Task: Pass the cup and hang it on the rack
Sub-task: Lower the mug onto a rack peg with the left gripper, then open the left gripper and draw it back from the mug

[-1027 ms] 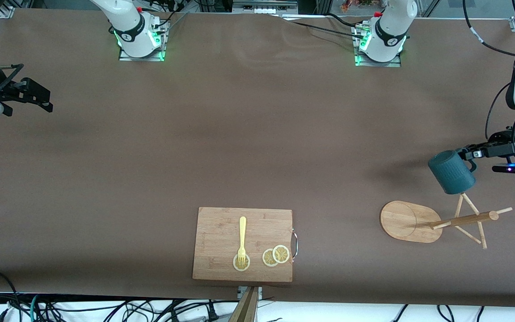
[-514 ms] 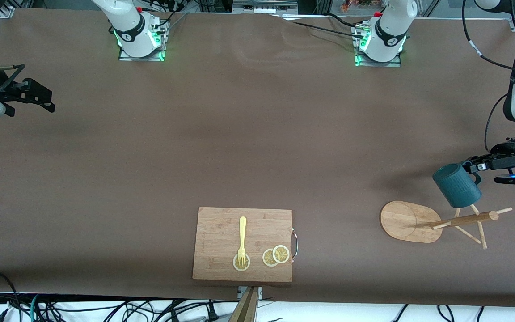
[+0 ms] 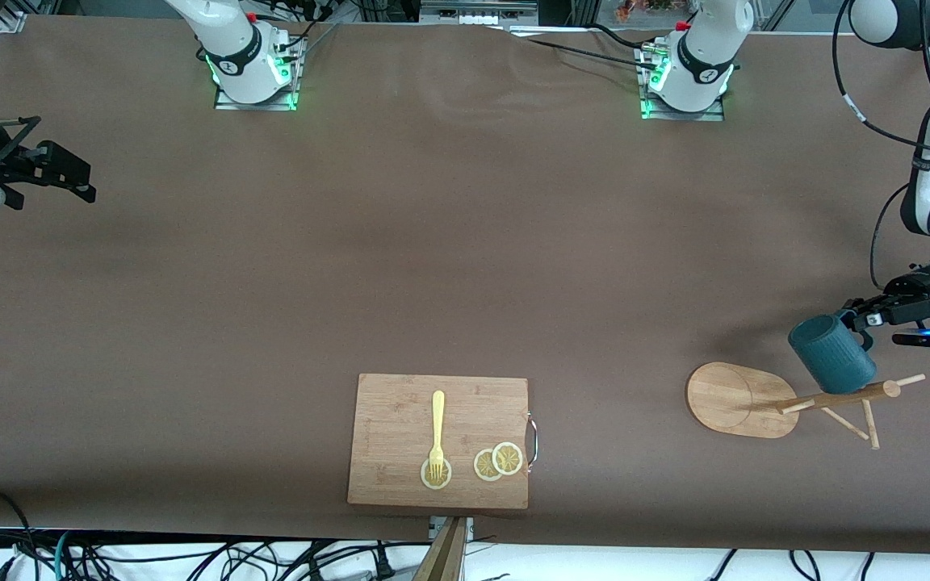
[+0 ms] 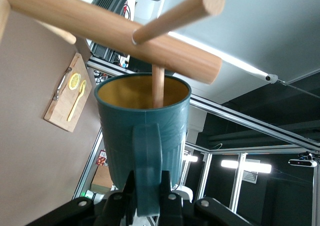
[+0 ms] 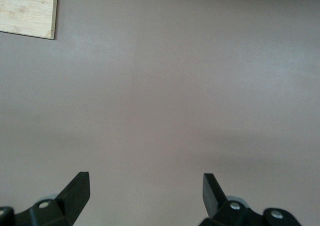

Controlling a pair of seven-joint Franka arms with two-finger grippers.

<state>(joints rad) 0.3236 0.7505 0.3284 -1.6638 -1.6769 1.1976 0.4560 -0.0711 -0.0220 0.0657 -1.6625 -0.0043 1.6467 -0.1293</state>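
Note:
The teal ribbed cup [image 3: 831,353] hangs in my left gripper [image 3: 861,321], which is shut on its handle [image 4: 147,166], over the rack's upper pegs. The bamboo rack [image 3: 824,400] stands near the left arm's end of the table on an oval base [image 3: 735,399]. In the left wrist view a thin peg [image 4: 158,86] reaches into the cup's ochre mouth [image 4: 142,92], under the post [image 4: 110,34]. My right gripper [image 3: 61,173] is open and empty, waiting at the right arm's end of the table; its fingers [image 5: 76,190] show over bare cloth.
A bamboo cutting board [image 3: 400,420] with a metal handle lies near the front edge, bearing a yellow fork [image 3: 437,428] and lemon slices [image 3: 497,461]. Cables hang beside the left arm at the table's end.
My left gripper has carried the cup down and toward the rack's post; the cup now covers the upper peg that showed below it before. The right arm has not moved.

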